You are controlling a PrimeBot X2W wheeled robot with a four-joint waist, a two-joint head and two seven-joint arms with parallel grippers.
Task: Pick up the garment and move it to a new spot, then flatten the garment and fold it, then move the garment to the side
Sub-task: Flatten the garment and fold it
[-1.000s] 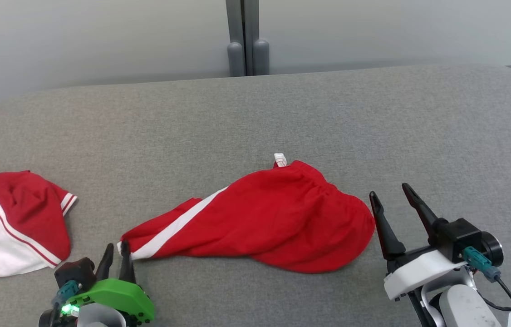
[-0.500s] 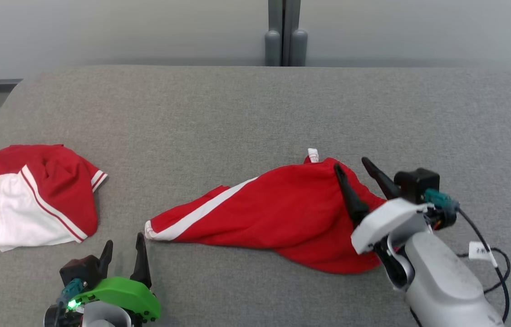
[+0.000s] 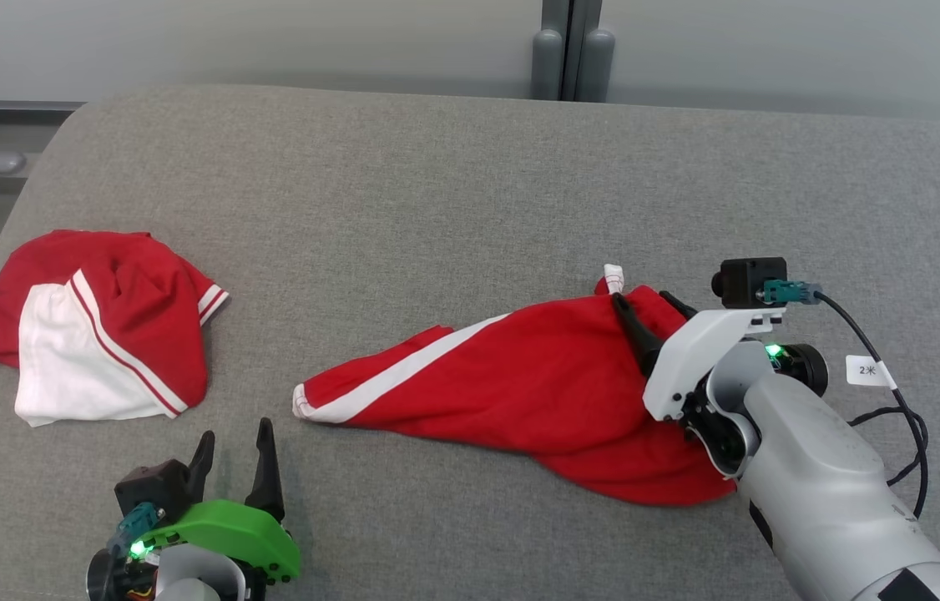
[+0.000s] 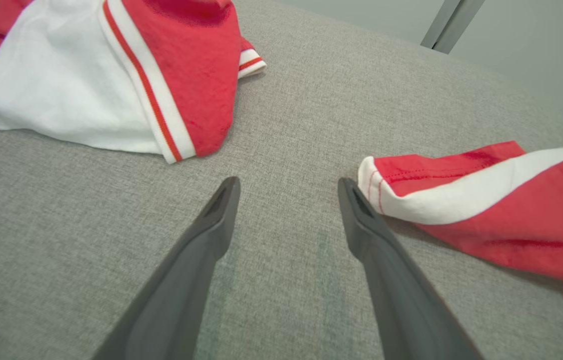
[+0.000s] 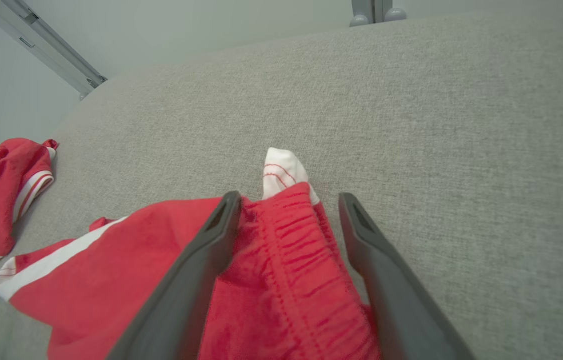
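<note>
The garment [image 3: 520, 392] is a pair of red shorts with a white side stripe, lying crumpled across the middle of the grey table [image 3: 437, 209]. My right gripper [image 3: 643, 298] is open and straddles its elastic waistband [image 5: 291, 235] at the right end, just short of a small white tab [image 5: 281, 172]. My left gripper [image 3: 235, 434] is open and holds nothing. It stands near the front left, a little short of the shorts' leg hem [image 4: 376, 182], which lies just right of its right finger [image 4: 361, 220].
A second red and white garment [image 3: 103, 325] lies bunched near the table's left edge, also seen as a red and white heap [image 4: 111, 75] in the left wrist view. A grey post [image 3: 568, 50] stands behind the table. My right arm's black cable [image 3: 896, 417] loops at the right.
My left gripper has opened and let go of the leg hem. My right arm has moved forward and left until its open fingers straddle the waistband. The head camera has turned, shifting the whole picture.
</note>
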